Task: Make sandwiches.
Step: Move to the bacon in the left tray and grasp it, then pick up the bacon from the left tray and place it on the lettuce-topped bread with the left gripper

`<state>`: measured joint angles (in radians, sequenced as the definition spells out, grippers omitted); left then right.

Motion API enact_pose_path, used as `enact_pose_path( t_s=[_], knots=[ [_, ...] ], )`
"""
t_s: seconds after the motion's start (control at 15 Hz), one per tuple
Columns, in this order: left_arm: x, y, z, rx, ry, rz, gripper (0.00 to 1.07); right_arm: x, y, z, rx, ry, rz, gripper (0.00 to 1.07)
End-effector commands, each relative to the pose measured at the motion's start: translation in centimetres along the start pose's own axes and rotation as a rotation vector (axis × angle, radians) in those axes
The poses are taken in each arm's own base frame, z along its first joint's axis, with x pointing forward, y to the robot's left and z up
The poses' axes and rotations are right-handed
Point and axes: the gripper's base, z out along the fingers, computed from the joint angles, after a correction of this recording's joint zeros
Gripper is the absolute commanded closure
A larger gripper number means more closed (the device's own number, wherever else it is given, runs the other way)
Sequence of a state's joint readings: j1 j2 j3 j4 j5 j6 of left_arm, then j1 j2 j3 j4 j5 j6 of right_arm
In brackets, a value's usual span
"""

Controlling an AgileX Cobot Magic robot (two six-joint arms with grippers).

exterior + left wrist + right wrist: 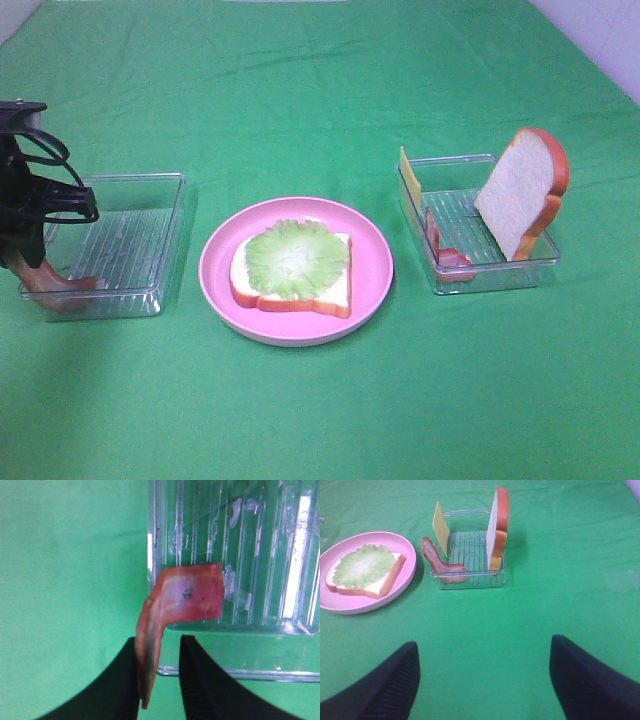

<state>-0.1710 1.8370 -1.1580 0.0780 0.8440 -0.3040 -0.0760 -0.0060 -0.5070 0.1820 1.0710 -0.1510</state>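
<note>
On the pink plate (375, 270) lies a white bread slice (335, 290) with a green lettuce leaf (295, 256) on top. A reddish bacon strip (190, 595) hangs over the near corner of the left clear tray (150, 182). My left gripper (35, 275) (159, 650) has narrowed its jaws around the strip. One finger touches it and a small gap shows at the other. My right gripper (485, 675) stands wide open over bare cloth and holds nothing. It is out of the high view.
The right clear tray (545, 262) holds an upright bread slice (520, 195), a yellow cheese slice (406, 172) and another bacon strip (440, 245). Green cloth covers the table.
</note>
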Motion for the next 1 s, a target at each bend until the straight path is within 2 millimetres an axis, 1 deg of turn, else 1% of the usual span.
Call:
enact_pose_path(
  t_s=[0.07,0.2,0.33,0.4,0.47,0.53,0.6,0.67,0.8,0.87,0.93,1.0],
  knots=[
    [0.1,0.0,0.2,0.0,0.001,-0.006,0.92,0.1,0.0,-0.1,0.007,-0.021,-0.004,0.39],
    [0.2,0.0,0.2,-0.001,0.011,-0.008,1.07,0.1,0.0,-0.1,0.007,-0.021,-0.004,0.39],
    [0.2,0.0,0.2,0.0,0.014,-0.009,1.07,0.1,0.0,-0.1,0.007,-0.021,-0.004,0.39],
    [0.1,0.0,-0.2,0.004,-0.002,-0.009,1.07,0.1,0.0,-0.1,0.007,-0.021,-0.004,0.39],
    [-0.3,-0.1,-1.1,0.019,-0.029,-0.012,1.07,0.1,0.0,-0.1,0.007,-0.021,-0.004,0.39],
    [-0.6,-0.3,-2.4,0.047,-0.067,-0.023,1.07,0.1,0.0,-0.1,0.007,-0.021,-0.004,0.39],
    [-1.1,-0.9,-4.8,0.131,-0.127,-0.029,1.07,0.1,0.0,-0.1,0.007,-0.021,-0.004,0.39],
    [-1.1,-0.9,-4.8,0.131,-0.127,-0.029,1.07,0.1,0.0,-0.1,0.007,-0.021,-0.004,0.39],
    [-1.4,-2.1,-7.8,0.298,-0.207,-0.023,1.07,0.1,0.0,-0.1,0.007,-0.021,-0.004,0.39],
    [-1.6,-3.3,-9.0,0.442,-0.256,-0.03,1.07,0.1,0.0,-0.1,0.007,-0.021,-0.004,0.39],
    [-1.6,-4.3,-9.3,0.546,-0.265,-0.036,1.07,0.1,0.0,-0.1,0.007,-0.021,-0.004,0.39],
    [-1.6,-6.2,-9.3,0.67,-0.255,-0.022,1.07,0.1,0.0,-0.1,0.007,-0.021,-0.004,0.39]
  ],
)
